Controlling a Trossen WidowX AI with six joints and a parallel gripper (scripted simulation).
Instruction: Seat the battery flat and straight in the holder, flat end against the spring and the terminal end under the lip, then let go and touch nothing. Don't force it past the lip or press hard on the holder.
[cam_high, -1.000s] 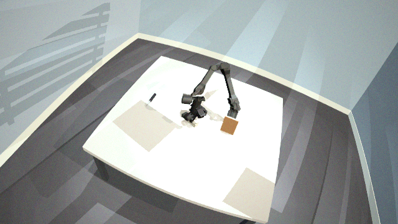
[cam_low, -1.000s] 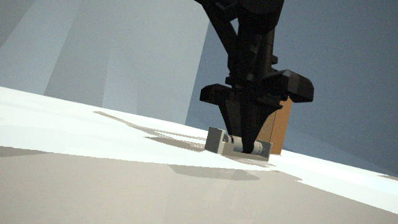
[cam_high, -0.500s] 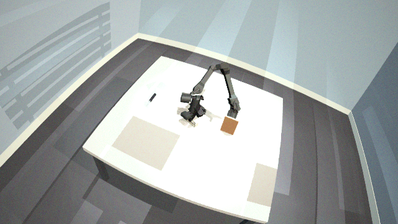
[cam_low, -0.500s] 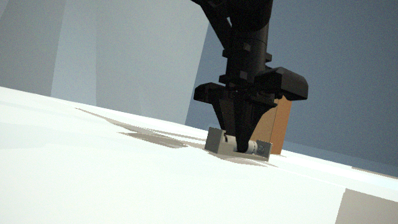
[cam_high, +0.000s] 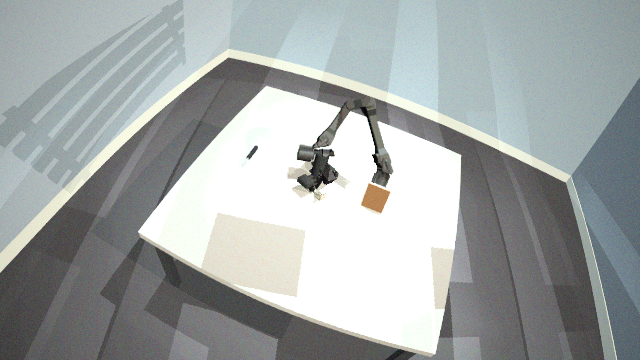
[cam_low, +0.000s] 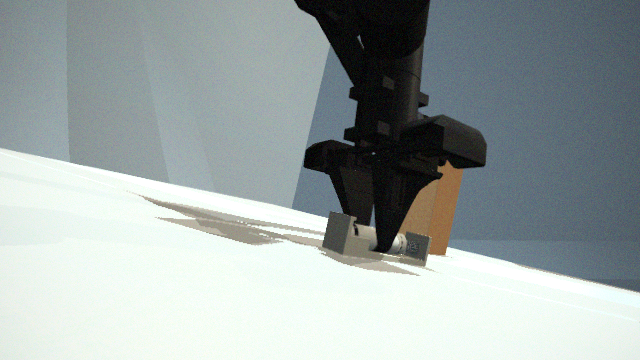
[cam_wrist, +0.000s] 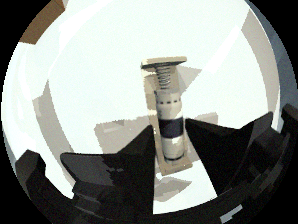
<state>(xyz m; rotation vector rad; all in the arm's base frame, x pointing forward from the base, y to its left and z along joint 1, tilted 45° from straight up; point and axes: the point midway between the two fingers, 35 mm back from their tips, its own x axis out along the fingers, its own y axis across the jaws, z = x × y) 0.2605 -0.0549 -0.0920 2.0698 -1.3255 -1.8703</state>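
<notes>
The battery (cam_low: 367, 233) (cam_wrist: 170, 106), pale with a dark band, lies lengthwise in the small beige holder (cam_high: 320, 196) (cam_low: 340, 236) (cam_wrist: 149, 92). In the wrist view its upper end meets the coil spring (cam_wrist: 163, 75), and its lower end is close to the holder's opposite end wall. It looks nearly level in the exterior view. Whether the terminal end is under the lip cannot be told. My gripper (cam_low: 374, 237) (cam_wrist: 169, 123) is open, its fingers low on either side of the battery with narrow gaps in the wrist view.
An orange-brown block (cam_high: 375, 198) (cam_low: 444, 215) (cam_wrist: 44, 19) stands near the holder, by the lower end of the arm's far link. A dark pen-like object (cam_high: 253, 152) lies on the white table (cam_high: 350, 260), on the arm's other side.
</notes>
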